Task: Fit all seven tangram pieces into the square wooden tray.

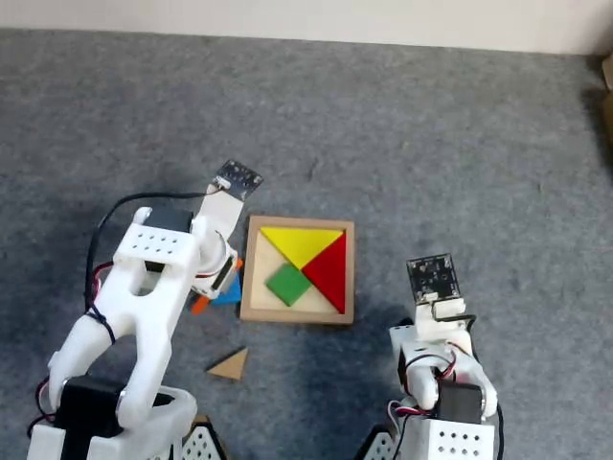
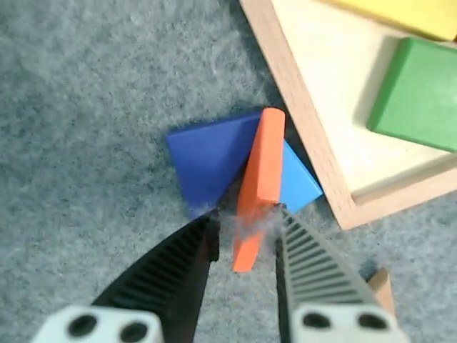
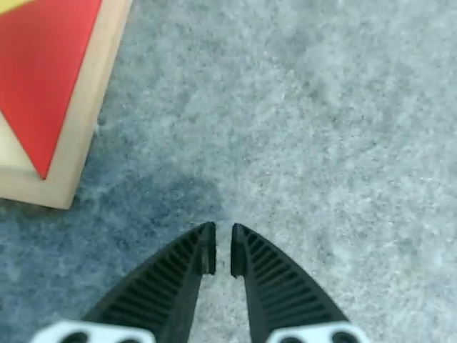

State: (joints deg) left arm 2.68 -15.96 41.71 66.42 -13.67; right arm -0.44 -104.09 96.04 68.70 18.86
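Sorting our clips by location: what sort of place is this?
Likely a tabletop robotics test bench: the left gripper holding an orange piece, the right gripper off to the right, a grey felt surface, and a wooden tangram tray.

Grey carpet (image 1: 431, 115) (pale wall (image 1: 287, 14) behind)

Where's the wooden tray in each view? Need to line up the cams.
High view: tray at centre, between the two arms.
Left wrist view: a tray corner, right beside the orange piece, green square inside.
Right wrist view: a tray corner with the red triangle tip in it.
Landmarks: green square links high and left wrist views; red triangle links high and right wrist.
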